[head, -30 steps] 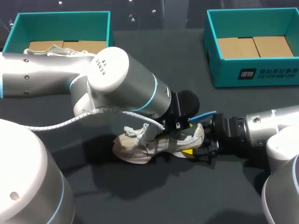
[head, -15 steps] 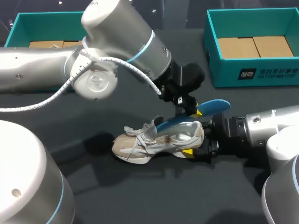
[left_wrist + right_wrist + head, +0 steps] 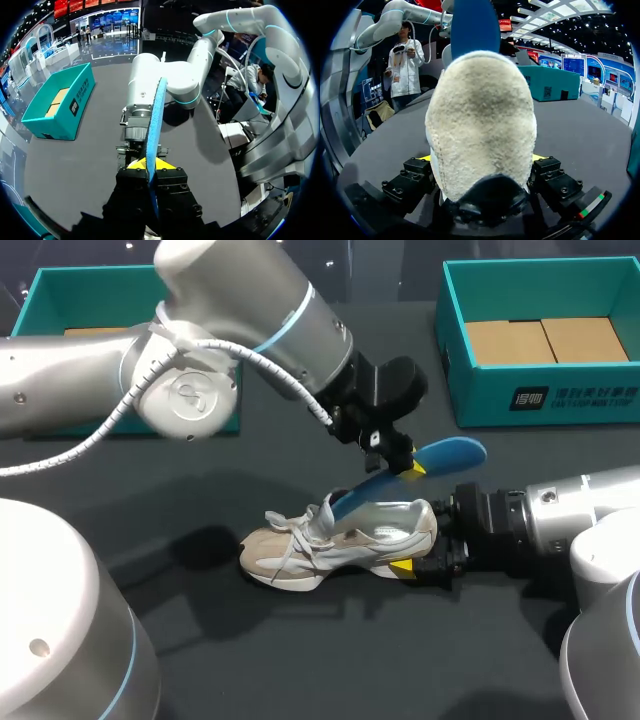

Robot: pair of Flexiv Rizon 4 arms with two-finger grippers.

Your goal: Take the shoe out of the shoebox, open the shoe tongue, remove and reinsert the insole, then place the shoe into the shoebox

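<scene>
While pinching the one blue insole (image 3: 445,454) edge-on between both fingers of the left hand (image 3: 402,464), holds it slanted over the one shoe (image 3: 340,538): lower tip down at the shoe's opening by the tongue, higher end out past the heel. Shows the same grip from the left wrist: insole (image 3: 155,110) as a thin blue edge rising out of the left hand (image 3: 150,166), one yellow tip pressed to each face.

Clamps the shoe's heel from two sides with the right hand (image 3: 412,566), low over the dark bench (image 3: 300,660). Has the shoe upright on its sole, toe away from the right hand, laces loose over the front. Meets the shoe (image 3: 480,125) heel-on from the right wrist, seated in the right hand (image 3: 481,159) with one finger at each flank and the insole (image 3: 470,25) standing up behind.

Counts two teal boxes at the bench's far side, both well apart from the shoe: left shoebox (image 3: 60,285), largely hidden behind the left arm (image 3: 250,330), and right shoebox (image 3: 540,390), open, with a brown cardboard floor. Counts two arms, the right arm (image 3: 580,510) lying level just above the bench.
</scene>
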